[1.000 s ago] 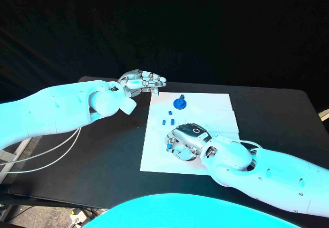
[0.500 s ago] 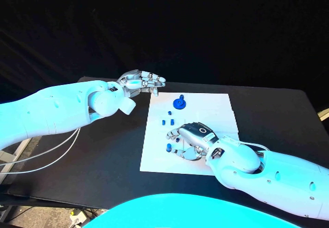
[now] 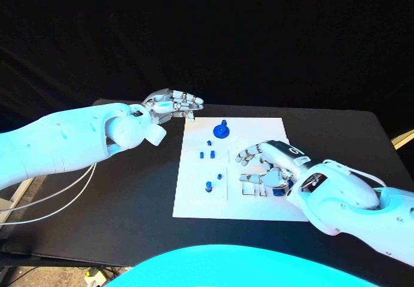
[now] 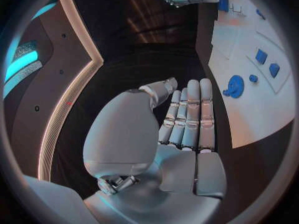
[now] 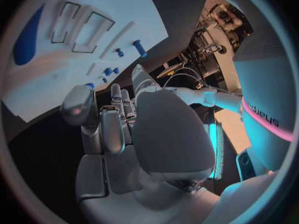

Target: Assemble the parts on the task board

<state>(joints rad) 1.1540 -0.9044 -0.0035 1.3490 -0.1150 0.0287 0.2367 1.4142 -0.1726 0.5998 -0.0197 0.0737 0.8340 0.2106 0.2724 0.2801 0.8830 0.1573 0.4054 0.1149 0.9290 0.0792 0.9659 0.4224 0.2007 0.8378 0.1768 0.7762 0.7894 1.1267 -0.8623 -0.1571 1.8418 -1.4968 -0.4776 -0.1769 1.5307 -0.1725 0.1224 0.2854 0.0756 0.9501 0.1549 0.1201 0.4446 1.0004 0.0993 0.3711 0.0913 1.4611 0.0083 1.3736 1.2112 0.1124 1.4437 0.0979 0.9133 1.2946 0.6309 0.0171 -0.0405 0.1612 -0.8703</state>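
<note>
1. Parts lie on the white task board (image 3: 259, 134) mid-worktop: a blue disc (image 3: 222, 130) toward 12 o'clock, small blue pegs (image 3: 207, 155) and a peg pair (image 3: 213, 181) at the board's 9 o'clock side.
2. Right hand (image 3: 269, 164) moves over the board's rectangular slots (image 3: 255, 184), fingers loosely spread, apparently empty; the pegs lie toward 9 o'clock from it, nearer this hand.
3. Left hand (image 3: 175, 103) hovers off the board's 11 o'clock corner, fingers straight together, holding nothing.
4. Black worktop (image 3: 345, 137) lies around the board.

Your head camera looks steeply down on the task board (image 3: 194, 200), each wrist fisheye sits close behind its own palm, both also catching that board's blue parts (image 4: 234, 86).
</note>
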